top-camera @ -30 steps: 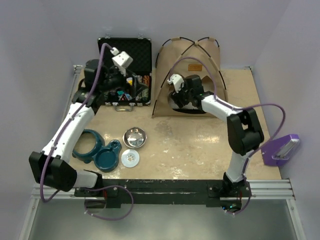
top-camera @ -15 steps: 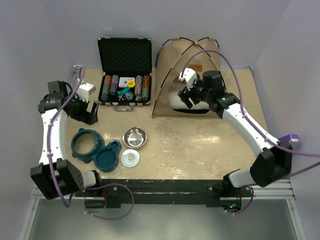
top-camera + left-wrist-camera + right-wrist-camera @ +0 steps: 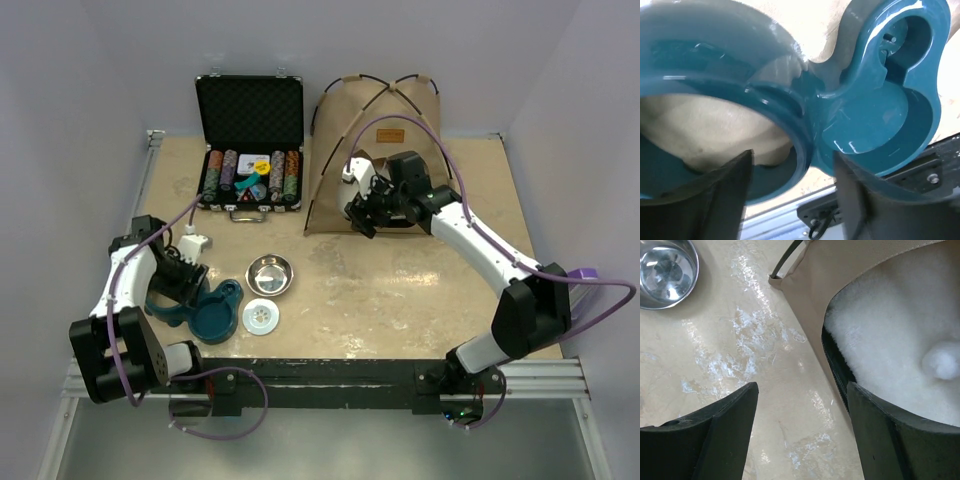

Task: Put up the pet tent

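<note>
My right hand [image 3: 360, 218] hangs at the arched doorway of the pet tent [image 3: 375, 110], which stands upright at the far edge of the worktop [image 3: 400, 290], just right of an open poker chip case [image 3: 248, 150]. The fingers [image 3: 715, 435] are apart and hold nothing. In the wrist view, the doorway's black-lined left edge runs between them, with the white fleece floor [image 3: 890, 325] and a white pom-pom [image 3: 942, 362] inside.

My left hand [image 3: 182, 278], well apart from the tent, is low over a teal double dish [image 3: 875, 110]. Its fingers are spread, and the ring's rim lies between them; I cannot tell whether they touch it.

My right arm hides most of the doorway from above, and the wrist view cuts the tent off. The writing on the brown label patch [image 3: 389, 135] is too small to read.
</note>
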`<action>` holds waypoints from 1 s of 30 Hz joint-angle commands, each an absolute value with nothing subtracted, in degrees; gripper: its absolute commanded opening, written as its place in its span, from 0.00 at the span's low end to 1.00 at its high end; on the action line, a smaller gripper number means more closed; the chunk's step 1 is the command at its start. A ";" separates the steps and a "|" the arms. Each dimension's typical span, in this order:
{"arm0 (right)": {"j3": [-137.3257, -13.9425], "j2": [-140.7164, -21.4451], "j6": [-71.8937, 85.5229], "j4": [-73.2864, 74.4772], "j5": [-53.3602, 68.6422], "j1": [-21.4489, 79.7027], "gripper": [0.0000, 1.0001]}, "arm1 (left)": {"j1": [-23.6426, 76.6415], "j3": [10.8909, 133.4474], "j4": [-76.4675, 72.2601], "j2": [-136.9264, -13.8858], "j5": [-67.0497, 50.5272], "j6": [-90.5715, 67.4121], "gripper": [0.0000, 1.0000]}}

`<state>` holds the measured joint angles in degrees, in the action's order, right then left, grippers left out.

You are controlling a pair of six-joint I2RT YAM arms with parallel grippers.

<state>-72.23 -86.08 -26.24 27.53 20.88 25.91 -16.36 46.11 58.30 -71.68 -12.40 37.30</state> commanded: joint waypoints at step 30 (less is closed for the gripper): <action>-73.92 -82.09 -22.94 27.68 21.88 26.02 0.75 | -6.15 58.70 37.51 -78.15 -24.52 2.61 0.55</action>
<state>-73.89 -85.38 -23.62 27.79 22.04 25.91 -5.76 53.10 36.40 -83.31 -24.86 -1.98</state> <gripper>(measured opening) 0.745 0.469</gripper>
